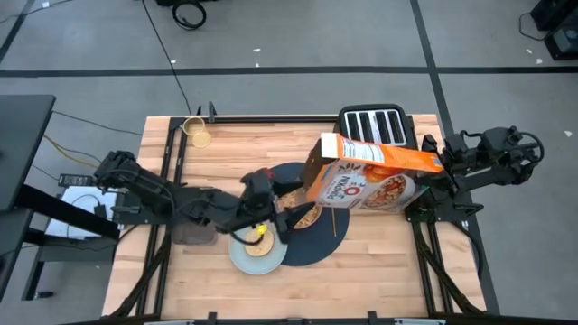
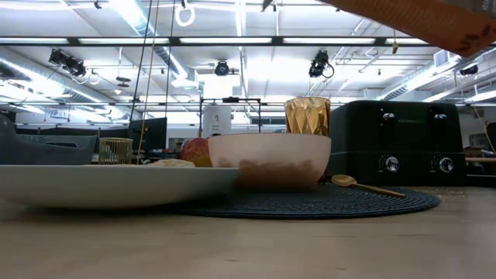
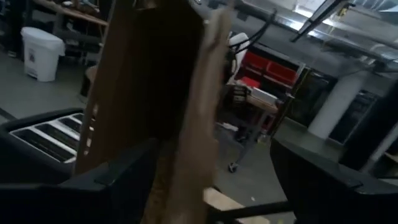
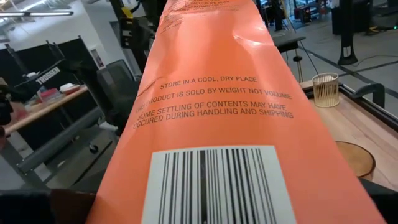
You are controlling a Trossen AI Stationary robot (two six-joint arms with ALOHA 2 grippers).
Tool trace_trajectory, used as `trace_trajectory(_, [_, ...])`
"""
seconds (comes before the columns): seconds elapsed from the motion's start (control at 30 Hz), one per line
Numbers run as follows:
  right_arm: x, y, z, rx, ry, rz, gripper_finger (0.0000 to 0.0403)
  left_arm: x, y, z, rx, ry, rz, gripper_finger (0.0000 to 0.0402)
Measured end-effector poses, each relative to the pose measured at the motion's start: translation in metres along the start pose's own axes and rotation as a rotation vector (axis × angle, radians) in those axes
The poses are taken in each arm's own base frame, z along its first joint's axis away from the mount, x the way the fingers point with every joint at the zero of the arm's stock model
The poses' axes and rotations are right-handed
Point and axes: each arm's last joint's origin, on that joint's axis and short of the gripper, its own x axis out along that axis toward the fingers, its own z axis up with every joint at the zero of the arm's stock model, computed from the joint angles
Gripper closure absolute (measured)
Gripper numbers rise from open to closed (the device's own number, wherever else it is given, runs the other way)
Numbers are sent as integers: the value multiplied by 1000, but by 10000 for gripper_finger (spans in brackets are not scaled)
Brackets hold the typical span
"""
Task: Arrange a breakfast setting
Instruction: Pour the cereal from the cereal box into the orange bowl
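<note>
Breakfast setting first: it is gathered near the middle of the desk (image 1: 379, 280), and I am working just above it. The biggest thing in play is the cereal box (image 1: 370, 176). My right end effector (image 1: 432, 176) is clamped on its bottom end and holds it about level on its side, open top pointing sideways above the bowl, presumably so that cereal can pour. Behind it the toaster (image 1: 372, 125) stands at the far edge, out of the way.

The round dark placemat (image 1: 321, 244) marks the place, which is why the smaller pieces crowd onto it. The pale plate (image 1: 244, 260) lies at its near-left edge, partly off it, with a piece of bread (image 2: 172, 163) on top.

The bowl (image 2: 269, 159) stands on the mat below the box mouth and already shows some cereal through its side. Behind it are the amber glass (image 2: 308, 116) and the red apple (image 2: 195, 151). The gold spoon (image 2: 364, 186) rests on the mat just beside the bowl.

My left end effector (image 1: 280, 206) hovers at the box's open top, fingers spread wide either side of the flap, gripping nothing.
</note>
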Motion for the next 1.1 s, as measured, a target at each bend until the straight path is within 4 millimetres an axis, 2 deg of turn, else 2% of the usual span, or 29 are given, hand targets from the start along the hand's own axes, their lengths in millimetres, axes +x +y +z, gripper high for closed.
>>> trace_trajectory(0.13, [0,0,0,-1,0,0,116,12,8,-7,39,12,23,83])
trace_trajectory(0.47, [1,1,2,6,-18,11,116,50,26,-34,51,50,-59,85])
trace_trajectory(0.6, [3,1,3,6,-24,0,116,56,30,-35,38,32,-75,107])
trace_trajectory(0.77, [13,-1,-2,7,-29,-13,116,59,32,-33,35,31,-88,184])
trace_trajectory(1.03, [20,-1,-5,6,-43,1,116,59,33,-33,47,35,-88,378])
trace_trajectory(1.1, [21,-1,-6,6,-42,6,116,59,33,-32,50,35,-89,389])
